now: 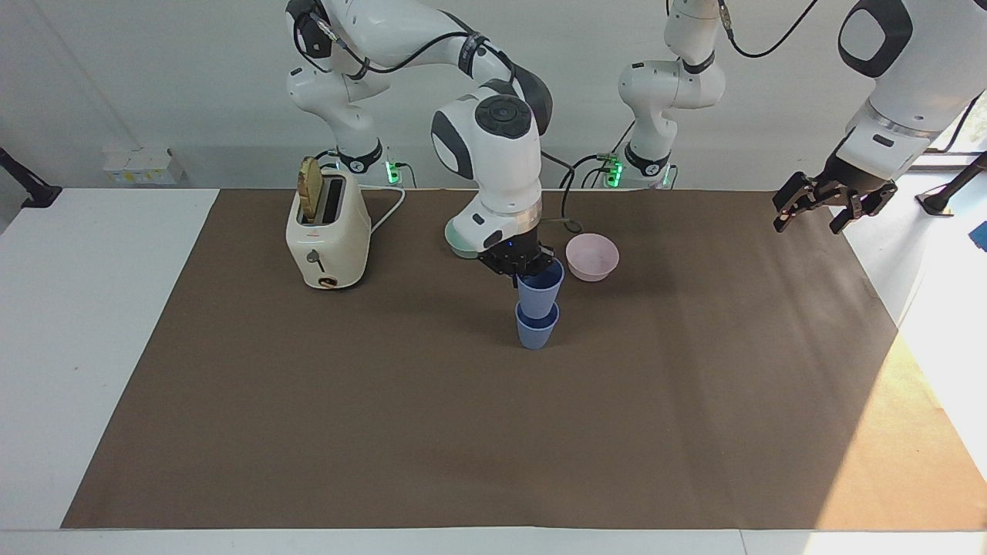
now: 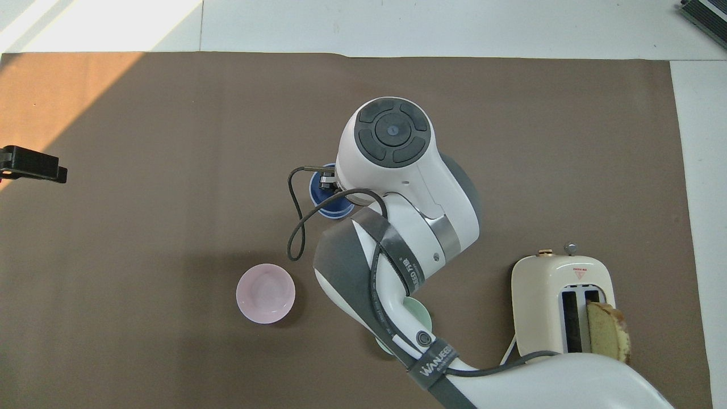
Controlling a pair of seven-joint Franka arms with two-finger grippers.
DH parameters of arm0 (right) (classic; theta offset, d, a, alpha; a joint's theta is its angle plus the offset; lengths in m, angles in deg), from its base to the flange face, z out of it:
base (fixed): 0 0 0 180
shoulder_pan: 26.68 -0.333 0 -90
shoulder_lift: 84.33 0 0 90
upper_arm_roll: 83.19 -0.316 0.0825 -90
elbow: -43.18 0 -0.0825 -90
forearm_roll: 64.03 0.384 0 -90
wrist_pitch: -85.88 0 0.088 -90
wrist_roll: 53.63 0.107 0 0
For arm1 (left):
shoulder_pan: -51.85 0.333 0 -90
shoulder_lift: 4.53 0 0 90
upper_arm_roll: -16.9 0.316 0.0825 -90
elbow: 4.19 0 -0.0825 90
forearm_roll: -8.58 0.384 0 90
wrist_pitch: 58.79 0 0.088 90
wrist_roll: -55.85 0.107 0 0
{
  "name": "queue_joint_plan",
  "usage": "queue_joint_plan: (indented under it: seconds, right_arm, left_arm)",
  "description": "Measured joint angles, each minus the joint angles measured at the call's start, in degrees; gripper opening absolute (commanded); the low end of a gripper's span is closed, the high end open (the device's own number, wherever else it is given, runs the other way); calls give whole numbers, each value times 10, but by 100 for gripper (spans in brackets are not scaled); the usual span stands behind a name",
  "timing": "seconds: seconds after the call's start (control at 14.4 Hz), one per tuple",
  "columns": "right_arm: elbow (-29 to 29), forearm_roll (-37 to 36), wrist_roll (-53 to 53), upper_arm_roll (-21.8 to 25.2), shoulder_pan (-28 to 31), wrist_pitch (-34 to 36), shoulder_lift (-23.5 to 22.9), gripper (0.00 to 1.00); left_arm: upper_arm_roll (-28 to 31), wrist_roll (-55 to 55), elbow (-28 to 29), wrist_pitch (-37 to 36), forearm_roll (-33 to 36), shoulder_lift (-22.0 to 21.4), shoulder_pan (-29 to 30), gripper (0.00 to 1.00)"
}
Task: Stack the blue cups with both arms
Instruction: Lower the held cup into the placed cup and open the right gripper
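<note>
My right gripper point(image 1: 527, 270) is shut on the rim of one blue cup point(image 1: 541, 291) and holds it upright. That cup's lower part sits inside the second blue cup point(image 1: 536, 331), which stands on the brown mat near the table's middle. In the overhead view only a sliver of the blue cups point(image 2: 325, 200) shows beside the right arm's wrist. My left gripper point(image 1: 819, 206) is open and empty. It waits in the air over the mat's edge at the left arm's end of the table, and shows in the overhead view point(image 2: 31, 165) too.
A cream toaster point(image 1: 328, 235) with a bread slice stands toward the right arm's end. A pale pink bowl point(image 1: 592, 256) and a mint-green bowl point(image 1: 456, 245), partly hidden by the right arm, sit nearer to the robots than the cups.
</note>
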Motion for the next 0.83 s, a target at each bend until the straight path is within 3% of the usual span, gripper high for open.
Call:
queue_joint_plan:
  seconds: [0.28,0.35,0.42,0.49,0.83]
  right_arm:
    - [-20,0,0,-1,-3,-18,-1,0]
    - [-27,0,0,-1,-4,-28,-1,19]
    - [-34,0,0,-1,-4,-36,-1,92]
    - [-38,0,0,-1,-4,-40,-1,100]
    - [-40,0,0,0,-4,-42,-1,100]
  left_arm:
    - [0,0,0,0,0,0,0,100]
    - [0,0,0,0,0,0,0,100]
    - [0,0,0,0,0,0,0,100]
    - [0,0,0,0,0,0,0,100]
    - [0,0,0,0,0,0,0,100]
